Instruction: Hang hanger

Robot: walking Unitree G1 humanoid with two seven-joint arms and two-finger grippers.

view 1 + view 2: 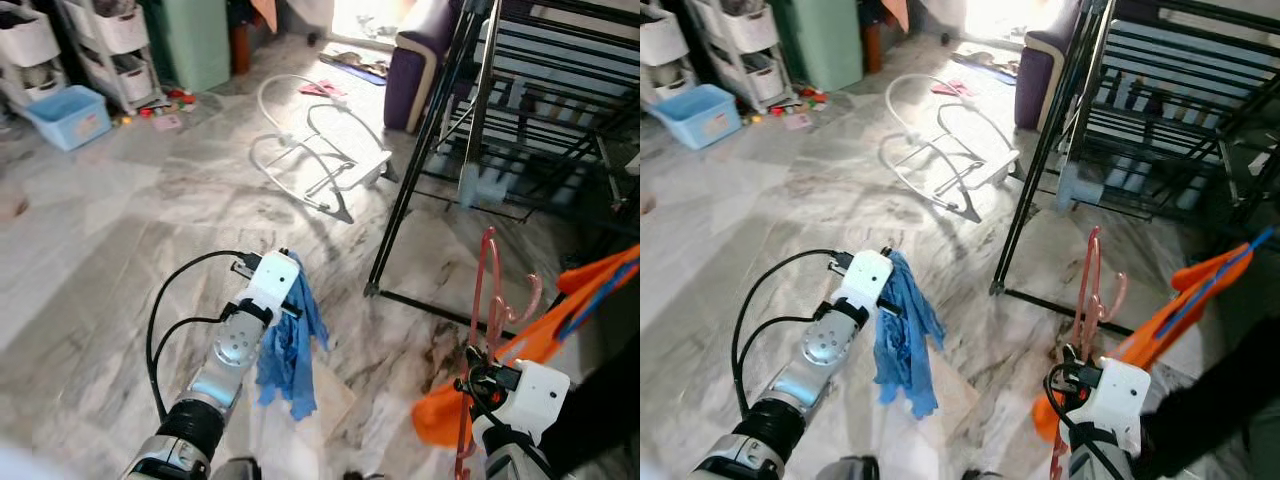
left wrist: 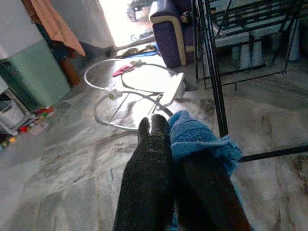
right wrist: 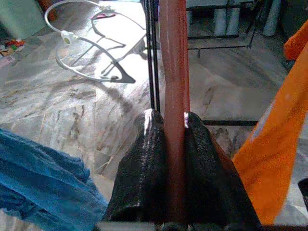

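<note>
To the left of the black drying rack [image 1: 520, 130], well out on the marble floor [image 1: 110, 240], the left gripper [image 2: 180, 159] is pinching a blue cloth [image 1: 290, 345] tight between its fingers, the fabric hanging down loose beneath it. Farther back on that side, a white bouncer frame [image 1: 320, 160] is lying on the floor, with a blue bin [image 1: 68, 115] and storage drawers [image 1: 110, 40] beyond it. Nearer the rack's front leg, the right gripper [image 3: 174, 120] is clamping the pink hanger [image 1: 490, 300] by its long bar, with the hook off to the side; an orange garment [image 1: 530, 345] is behind it toward the right, below the rack's rails. The hanger is sitting well under the rails, so it appears the lift to the rack is not yet made. The narrow hold on a thin bar may be letting the hanger swivel under its own weight, so the hook could miss the rail or snag the rack's slanting leg.
</note>
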